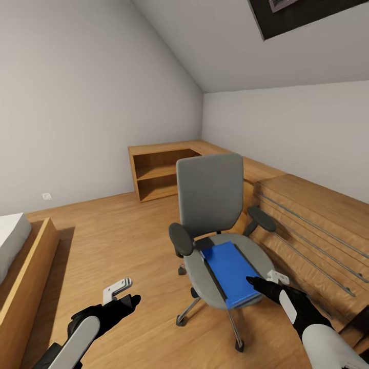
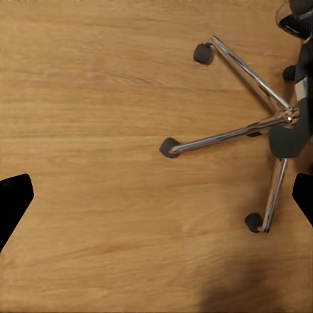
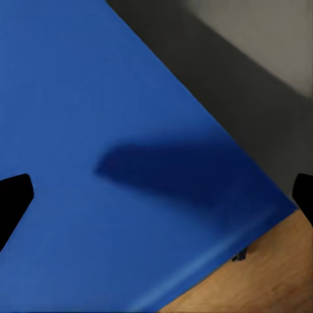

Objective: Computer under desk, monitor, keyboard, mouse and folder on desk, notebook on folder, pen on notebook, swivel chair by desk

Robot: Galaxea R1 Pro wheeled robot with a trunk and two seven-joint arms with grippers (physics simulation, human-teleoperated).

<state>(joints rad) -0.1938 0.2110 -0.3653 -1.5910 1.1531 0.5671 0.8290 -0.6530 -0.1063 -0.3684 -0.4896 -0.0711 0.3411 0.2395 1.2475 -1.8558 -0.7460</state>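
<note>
The grey swivel chair (image 1: 210, 195) stands on the wooden floor facing me, and a flat blue folder (image 1: 230, 271) lies on its seat. My right gripper (image 1: 261, 286) hovers open at the folder's near right corner. In the right wrist view the folder (image 3: 130, 130) lies close under the gripper (image 3: 156, 202), with grey seat (image 3: 261, 98) beside it. My left gripper (image 1: 128, 300) is open over bare floor, to the left of the chair. The left wrist view looks past the gripper (image 2: 156, 202) at the chair's chrome star base (image 2: 261, 124) and casters.
A light-wood chest with long bar handles (image 1: 318, 236) stands right behind the chair on the right. A low wooden shelf unit (image 1: 164, 174) fills the far corner. A wooden bed frame (image 1: 31, 266) runs along the left. Open floor (image 1: 113, 241) lies between the bed and the chair.
</note>
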